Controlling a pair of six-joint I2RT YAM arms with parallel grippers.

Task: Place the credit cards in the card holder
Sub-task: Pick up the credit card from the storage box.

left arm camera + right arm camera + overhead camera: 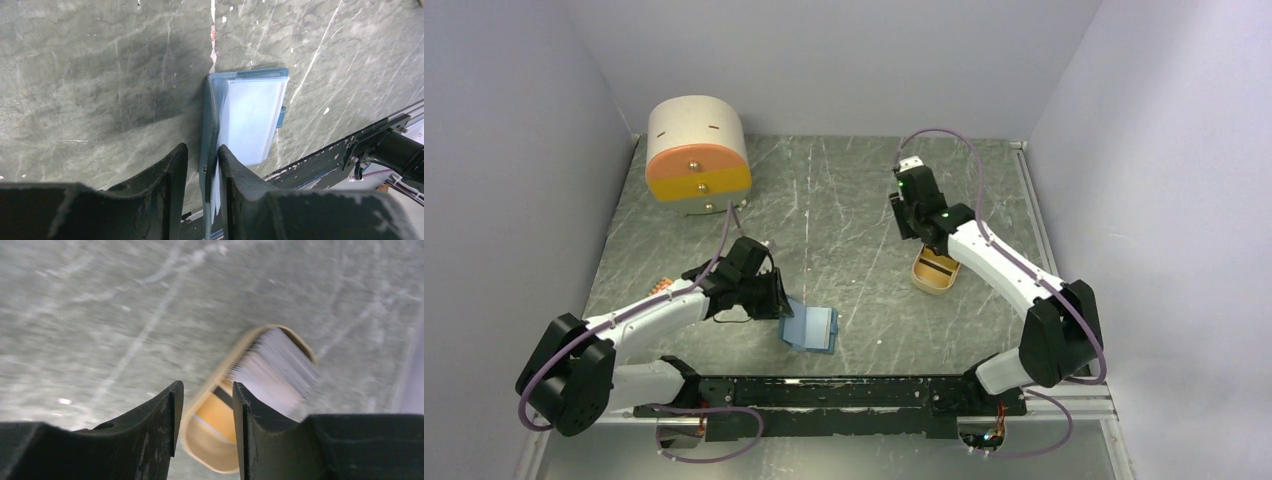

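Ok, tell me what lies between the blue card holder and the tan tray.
Nothing: the top view shows only bare, scratched tabletop between the card holder and the tray.

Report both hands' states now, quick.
Left hand: closing on the blue card holder, about to grip its cover flap.
Right hand: open, empty, over the tan tray.

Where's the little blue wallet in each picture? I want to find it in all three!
Top external: the blue wallet lies open near the bottom middle, by the left arm's tip.
Left wrist: the blue wallet is in the middle, with one cover between the left fingers.
Right wrist: not in it; only the tan tray shows.
Shared landmark: the grey streaked table is in all three.
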